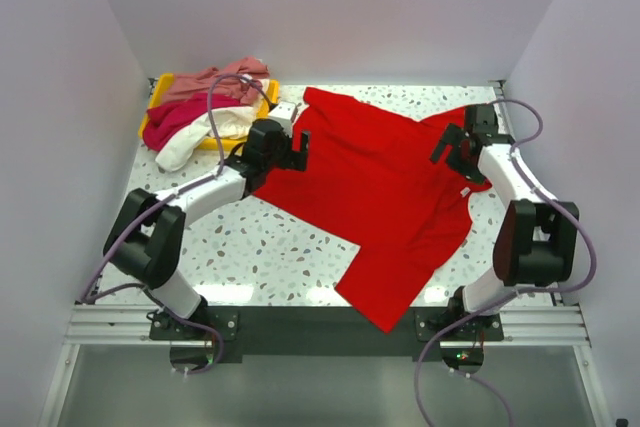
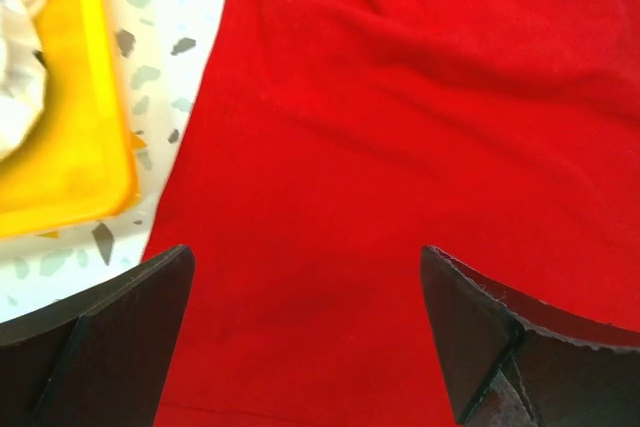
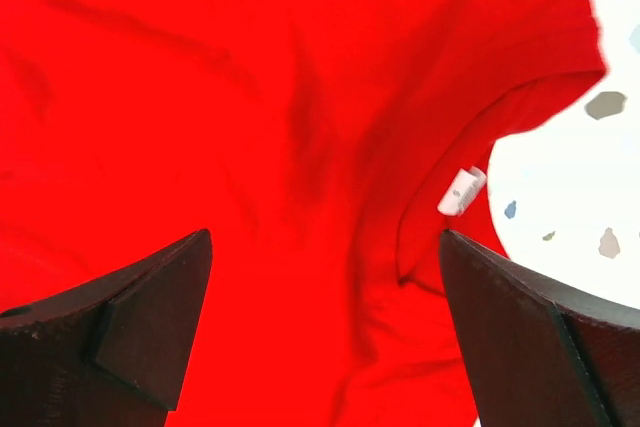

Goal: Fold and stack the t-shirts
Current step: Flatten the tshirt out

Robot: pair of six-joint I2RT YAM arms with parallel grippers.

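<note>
Waiting pile: pink shirt (image 1: 215, 80), magenta shirt (image 1: 180, 119) and cream shirt (image 1: 190, 147) lie crumpled in the yellow tray (image 2: 85, 137), just left of the left pincer.
Left pincer (image 2: 305, 269): spread wide and empty, poised over the red shirt's left edge; that edge runs under its left finger, with bare desk (image 2: 160, 67) between it and the tray.
Red shirt (image 1: 380, 187): spread flat and askew between the two pincers, one corner past the near desk edge.
Handling: likely light, limp and thin. It should drape and sag from any hold, slide easily on the desk, and not be fragile.
Where to hold: probably at an edge, since a mid-cloth pinch would only bunch it.
Right pincer (image 3: 325, 247): spread and empty above the collar; the white tag (image 3: 462, 190) sits just inside its right finger.
</note>
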